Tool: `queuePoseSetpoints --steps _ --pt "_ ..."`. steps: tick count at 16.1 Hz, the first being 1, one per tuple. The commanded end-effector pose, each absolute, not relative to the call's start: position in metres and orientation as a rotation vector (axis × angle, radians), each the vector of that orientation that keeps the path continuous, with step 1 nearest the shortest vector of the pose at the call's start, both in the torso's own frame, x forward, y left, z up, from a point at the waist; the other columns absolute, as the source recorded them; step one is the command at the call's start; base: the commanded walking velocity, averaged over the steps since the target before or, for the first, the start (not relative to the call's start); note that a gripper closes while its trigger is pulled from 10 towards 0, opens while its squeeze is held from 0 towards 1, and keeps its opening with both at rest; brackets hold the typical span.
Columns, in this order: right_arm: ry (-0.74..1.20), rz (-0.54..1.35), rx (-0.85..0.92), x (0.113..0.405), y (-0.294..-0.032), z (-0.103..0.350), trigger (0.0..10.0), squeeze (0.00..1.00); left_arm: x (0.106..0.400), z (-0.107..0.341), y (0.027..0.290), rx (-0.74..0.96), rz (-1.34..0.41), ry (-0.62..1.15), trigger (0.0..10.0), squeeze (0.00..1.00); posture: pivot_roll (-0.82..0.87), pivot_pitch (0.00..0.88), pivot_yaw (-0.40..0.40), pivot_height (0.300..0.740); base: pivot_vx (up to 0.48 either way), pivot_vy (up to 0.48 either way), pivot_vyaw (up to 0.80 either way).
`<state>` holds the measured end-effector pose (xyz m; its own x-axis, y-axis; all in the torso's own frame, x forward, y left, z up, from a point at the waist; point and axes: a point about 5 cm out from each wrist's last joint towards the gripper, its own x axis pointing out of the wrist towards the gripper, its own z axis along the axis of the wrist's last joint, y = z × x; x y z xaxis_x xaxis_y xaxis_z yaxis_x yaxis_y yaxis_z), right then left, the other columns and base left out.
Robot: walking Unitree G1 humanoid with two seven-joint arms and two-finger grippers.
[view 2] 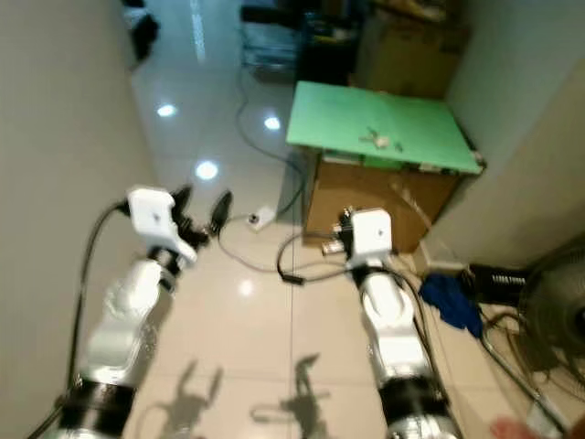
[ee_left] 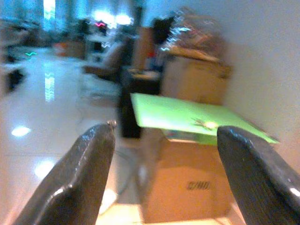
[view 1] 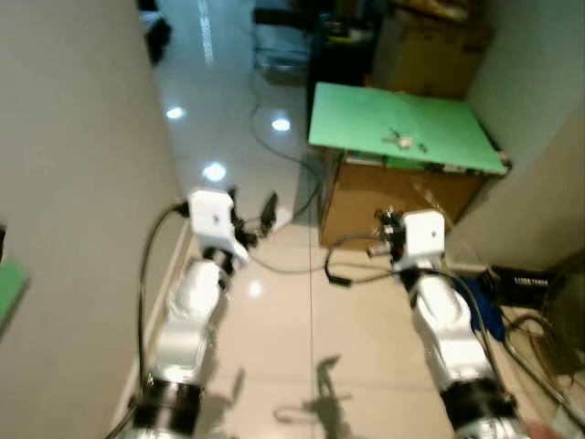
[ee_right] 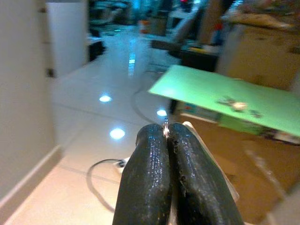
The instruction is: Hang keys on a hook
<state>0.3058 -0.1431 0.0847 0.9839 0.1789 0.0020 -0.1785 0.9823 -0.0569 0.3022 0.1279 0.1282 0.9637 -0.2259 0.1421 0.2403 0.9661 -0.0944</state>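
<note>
A small bunch of keys (view 1: 399, 141) lies on a green board (view 1: 356, 114) that tops a cardboard box (view 1: 366, 197) ahead of me. The keys (ee_left: 204, 124) also appear in the left wrist view, far beyond the fingers, and as keys (ee_right: 234, 104) in the right wrist view. My left gripper (view 1: 251, 207) is held out above the tiled floor, open and empty, well short of the box. My right gripper (view 1: 388, 220) is raised in front of the box's near side, its two fingers (ee_right: 154, 154) pressed together on a thin, light-coloured object.
A plain wall (view 1: 73, 165) runs close along my left. Cables (view 1: 283, 155) and a white plug block (view 1: 279, 218) lie on the glossy floor. A blue cloth (view 2: 452, 302), a black device (view 2: 498, 279) and a fan (view 2: 553, 320) crowd the right. Boxes (view 1: 430, 55) stand behind.
</note>
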Motion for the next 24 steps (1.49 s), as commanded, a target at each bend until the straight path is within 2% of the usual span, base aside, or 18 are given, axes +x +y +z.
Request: queuePoseSetpoints --steps 1,4,6,7,8,9,10,11,13,14,16,18,24 --pt "-0.016 0.192 -0.040 0.306 -0.141 0.087 10.0 0.05 0.303 0.124 0.140 -0.121 -0.177 -0.109 10.0 0.00 -0.09 0.023 -0.047 0.740 0.000 0.000 0.65" --pt "-0.066 0.132 -0.006 0.303 -0.153 0.092 10.0 0.06 0.296 0.099 0.196 -0.039 0.199 0.003 10.0 0.00 -0.10 0.015 -0.039 0.740 0.000 0.000 0.64" --pt "-0.073 0.121 -0.004 0.299 -0.158 0.091 10.0 0.08 0.286 0.097 0.216 0.133 0.283 0.009 10.0 0.00 -0.08 0.013 -0.041 0.740 0.000 0.000 0.63" --pt "-0.072 0.122 -0.003 0.299 -0.159 0.090 10.0 0.08 0.284 0.098 0.217 0.156 0.287 0.001 10.0 0.00 -0.08 0.012 -0.041 0.740 0.000 0.000 0.63" --pt "-0.068 0.155 0.013 0.297 -0.158 0.088 10.0 0.09 0.258 0.087 0.243 0.225 0.386 0.047 10.0 0.00 -0.07 0.009 -0.045 0.740 0.000 0.000 0.63" --pt "-0.070 0.157 0.019 0.297 -0.159 0.088 10.0 0.09 0.251 0.084 0.247 0.210 0.396 0.058 10.0 0.00 -0.06 0.008 -0.047 0.740 0.000 0.000 0.64" --pt "-0.075 0.160 0.027 0.295 -0.164 0.089 10.0 0.11 0.223 0.075 0.255 0.103 0.360 0.057 10.0 0.00 -0.05 0.007 -0.051 0.740 0.000 0.000 0.63" --pt "-0.073 0.161 0.024 0.291 -0.167 0.089 10.0 0.12 0.211 0.078 0.251 0.032 0.290 0.015 10.0 0.00 -0.04 0.007 -0.055 0.740 0.000 0.000 0.63" --pt "-0.078 0.185 -0.005 0.278 -0.168 0.089 10.0 0.13 0.195 0.082 0.244 0.033 0.199 -0.010 10.0 0.00 -0.02 0.009 -0.067 0.740 0.000 0.000 0.63" --pt "-0.078 0.233 -0.035 0.259 -0.165 0.088 10.0 0.15 0.179 0.083 0.238 0.046 0.156 -0.002 10.0 0.00 -0.01 0.017 -0.076 0.740 0.000 0.000 0.63" --pt "-0.040 0.304 -0.043 0.240 -0.160 0.082 10.0 0.17 0.171 0.085 0.226 0.045 0.150 0.000 10.0 0.00 0.00 0.021 -0.090 0.740 0.000 0.000 0.63" --pt "-0.037 0.304 -0.031 0.253 -0.157 0.082 10.0 0.19 0.193 0.094 0.217 0.033 0.143 -0.034 10.0 0.00 0.00 0.023 -0.088 0.740 0.000 0.000 0.63" --pt "-0.015 0.287 0.003 0.280 -0.155 0.082 10.0 0.19 0.232 0.111 0.203 0.036 0.129 -0.065 10.0 0.00 -0.01 0.028 -0.083 0.740 0.000 0.000 0.61"
